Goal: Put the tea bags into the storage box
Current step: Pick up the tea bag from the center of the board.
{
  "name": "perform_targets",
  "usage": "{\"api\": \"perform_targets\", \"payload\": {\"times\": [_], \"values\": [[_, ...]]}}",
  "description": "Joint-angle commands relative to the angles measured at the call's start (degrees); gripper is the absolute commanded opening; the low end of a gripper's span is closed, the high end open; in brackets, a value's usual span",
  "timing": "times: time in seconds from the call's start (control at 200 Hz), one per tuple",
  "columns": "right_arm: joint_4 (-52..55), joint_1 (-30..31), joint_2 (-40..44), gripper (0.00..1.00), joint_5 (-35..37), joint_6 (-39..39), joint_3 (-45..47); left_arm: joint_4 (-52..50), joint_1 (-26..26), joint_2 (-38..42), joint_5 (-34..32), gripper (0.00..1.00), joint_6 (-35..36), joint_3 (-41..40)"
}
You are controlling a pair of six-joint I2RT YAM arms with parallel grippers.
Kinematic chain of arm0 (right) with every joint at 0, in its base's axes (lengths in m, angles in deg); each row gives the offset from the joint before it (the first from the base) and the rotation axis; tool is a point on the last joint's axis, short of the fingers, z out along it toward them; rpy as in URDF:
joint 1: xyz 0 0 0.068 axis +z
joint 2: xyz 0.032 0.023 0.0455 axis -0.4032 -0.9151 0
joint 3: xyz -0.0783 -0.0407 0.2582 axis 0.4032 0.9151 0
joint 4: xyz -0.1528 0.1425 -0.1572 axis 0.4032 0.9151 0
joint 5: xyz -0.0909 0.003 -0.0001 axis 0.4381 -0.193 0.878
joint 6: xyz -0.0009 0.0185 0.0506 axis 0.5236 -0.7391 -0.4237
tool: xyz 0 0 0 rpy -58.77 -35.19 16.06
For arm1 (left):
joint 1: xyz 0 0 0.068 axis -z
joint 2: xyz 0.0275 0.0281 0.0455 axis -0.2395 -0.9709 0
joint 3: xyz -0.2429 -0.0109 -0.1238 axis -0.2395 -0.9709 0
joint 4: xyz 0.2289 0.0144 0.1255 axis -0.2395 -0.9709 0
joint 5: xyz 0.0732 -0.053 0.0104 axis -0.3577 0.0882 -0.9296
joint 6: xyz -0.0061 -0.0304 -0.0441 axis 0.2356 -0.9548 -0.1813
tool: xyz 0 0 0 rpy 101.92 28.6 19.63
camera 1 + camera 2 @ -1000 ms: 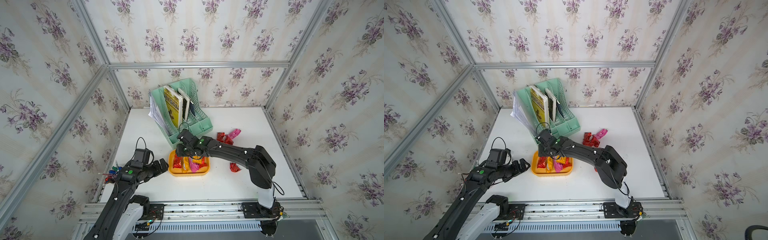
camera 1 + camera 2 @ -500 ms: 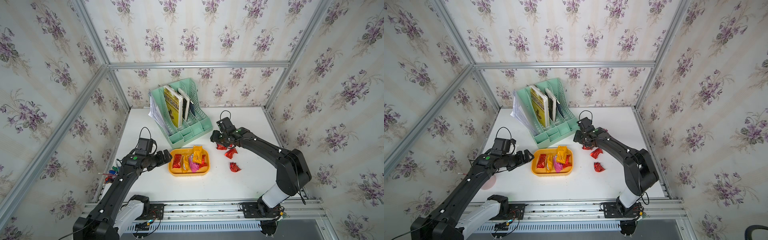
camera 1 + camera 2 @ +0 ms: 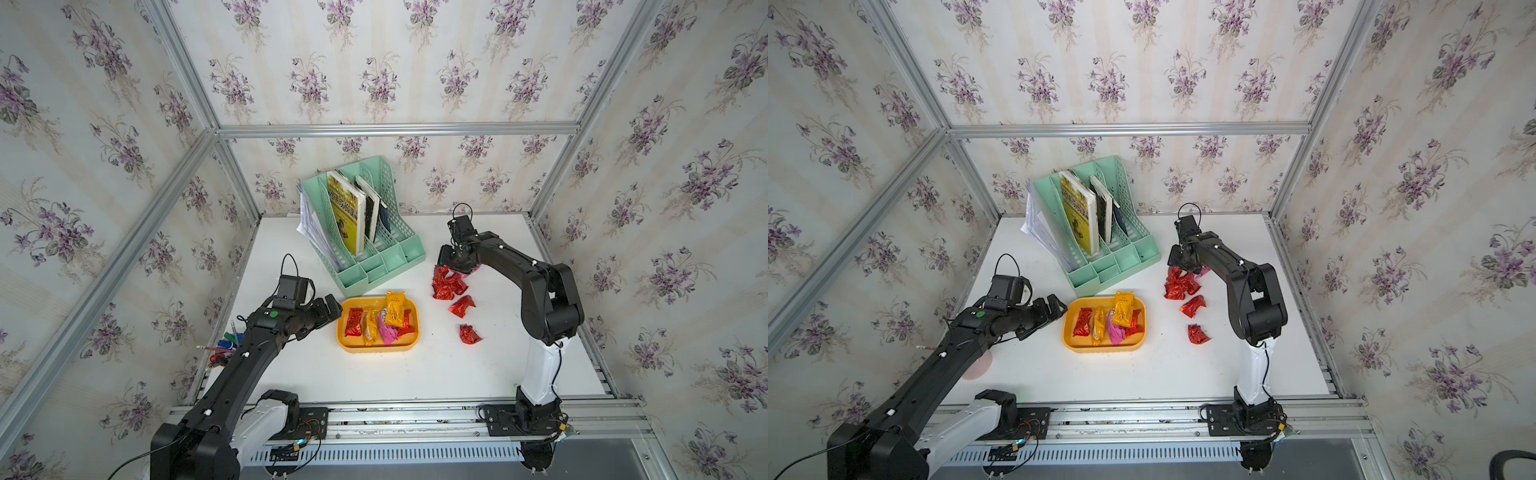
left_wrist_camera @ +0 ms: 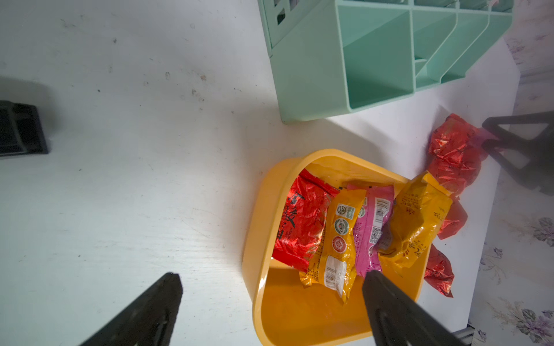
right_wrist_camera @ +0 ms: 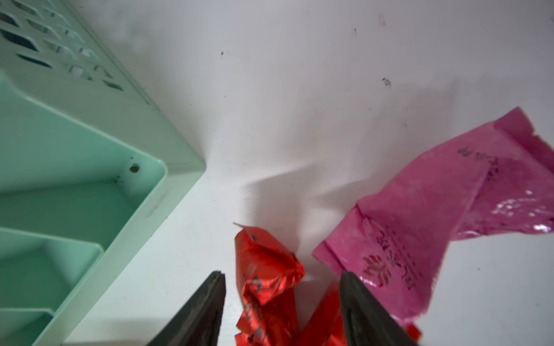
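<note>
Roughly half done, I'd say. The storage box [image 3: 374, 348] holds five tea bags [image 3: 353, 322] as far as I can count: two red, two orange-yellow and one pink. They lie side by side, and one yellow one pokes over the box's far rim.

The rest are out on the table [image 3: 374, 386], all to the right of the box. A tight heap of red bags [image 3: 446, 282] sits out past its far right corner, with a pink bag [image 5: 434, 209] just beyond the heap. A loose red bag [image 3: 461, 306] lies near the heap, and another red bag [image 3: 469, 334] lies level with the box's front edge, apart from it. I can't tell how many are in the heap; three or four at a guess.

The right gripper [image 5: 281, 274] is down over the heap with its jaws apart, and a red bag stands between them unpinched. The left gripper [image 4: 272, 272] hangs at the box's left end, jaws wide, holding nothing. At least six bags look left to move.
</note>
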Motion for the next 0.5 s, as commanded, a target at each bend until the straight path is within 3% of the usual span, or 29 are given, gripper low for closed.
{"api": "perform_targets", "payload": {"times": [0.0,0.295,0.5], "values": [[1.6,-0.3,-2.9,0.66,-1.5,2.7,-1.8,1.0,0.0,1.3,-2.5,0.99,-3.1,-1.2],[-1.4,-0.4,-5.9,0.64,-8.0,2.2,-1.8,0.3,0.1,3.3,-4.1,0.99,-5.0,-2.8],[-1.7,-0.4,-5.4,0.38,-8.2,1.8,-1.5,0.0,0.1,3.3,-4.1,0.99,-4.7,-2.9]]}}
